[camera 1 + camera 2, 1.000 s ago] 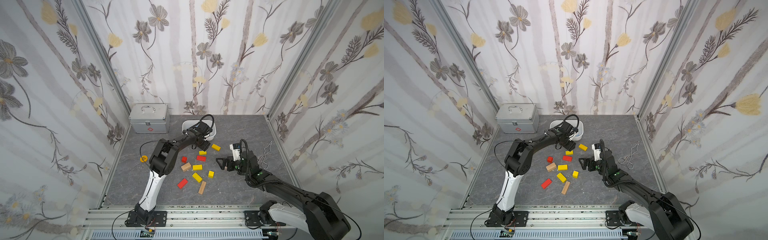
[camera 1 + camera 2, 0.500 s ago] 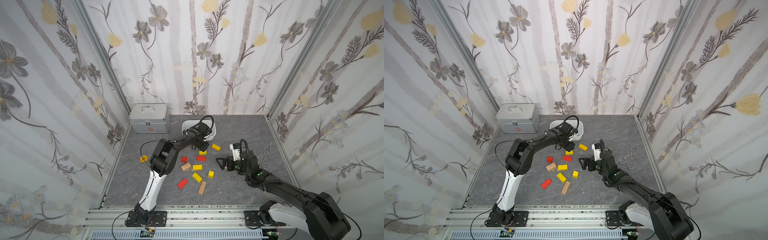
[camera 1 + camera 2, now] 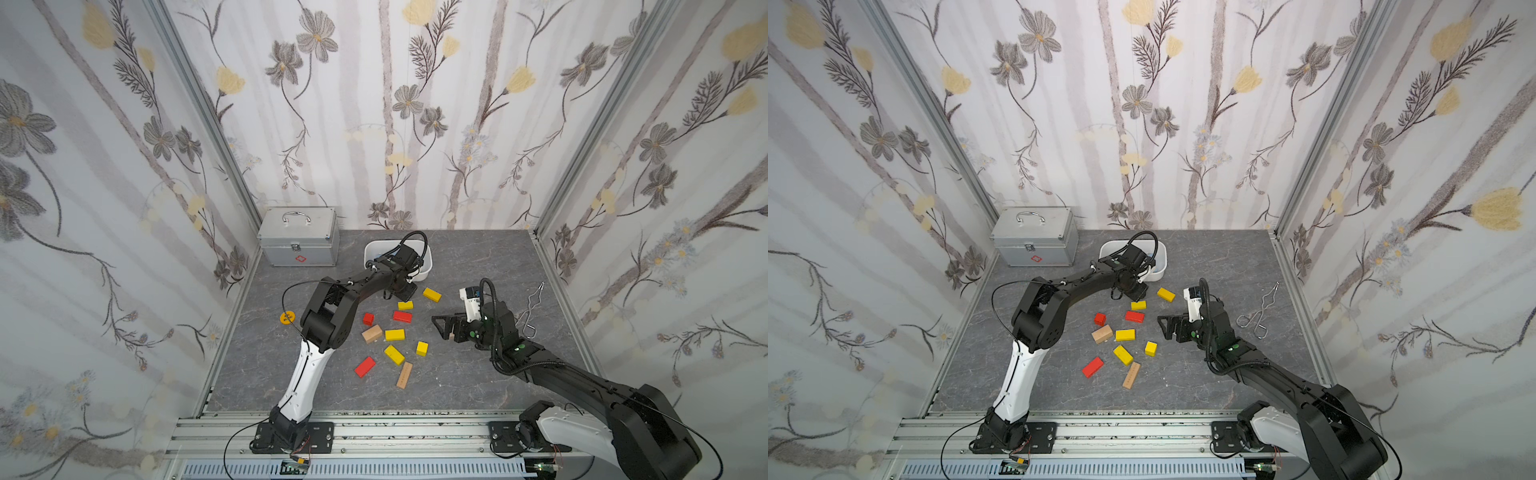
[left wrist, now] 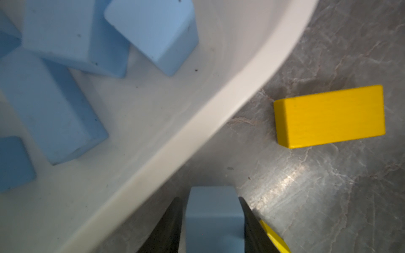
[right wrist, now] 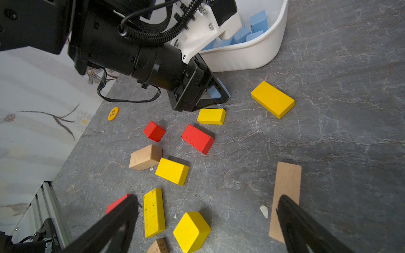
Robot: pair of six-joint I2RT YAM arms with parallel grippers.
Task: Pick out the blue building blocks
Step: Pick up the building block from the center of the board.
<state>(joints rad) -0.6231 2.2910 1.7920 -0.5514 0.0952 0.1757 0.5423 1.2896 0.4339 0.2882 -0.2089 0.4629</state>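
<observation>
Left gripper was already at the table just below the white bin's front wall, centre of frame in both top views, and its jaws have pinched in since then; right arm hasn't shifted. Left wrist view: one blue block sits between the two black fingers with no gap visible either side, so the gripper is narrow and gripping it, and the block looks not yet lifted. Its near end runs out of that picture, so the long axis can't be told; the fingers span its width. Bin rim is close beside the block, and the other blue blocks already lie inside, piled against each other. Key relation: the bin is up-frame of the held block in the top views and very near, so the next move looks like a short lift over the rim, then release. Small yellow block lies just beside the left gripper on the down-frame side and might get nudged. Right gripper hovers right of centre, spread wide, empty, well apart from the bin; left arm is clearly nearer. No more blue seen among the other loose blocks
</observation>
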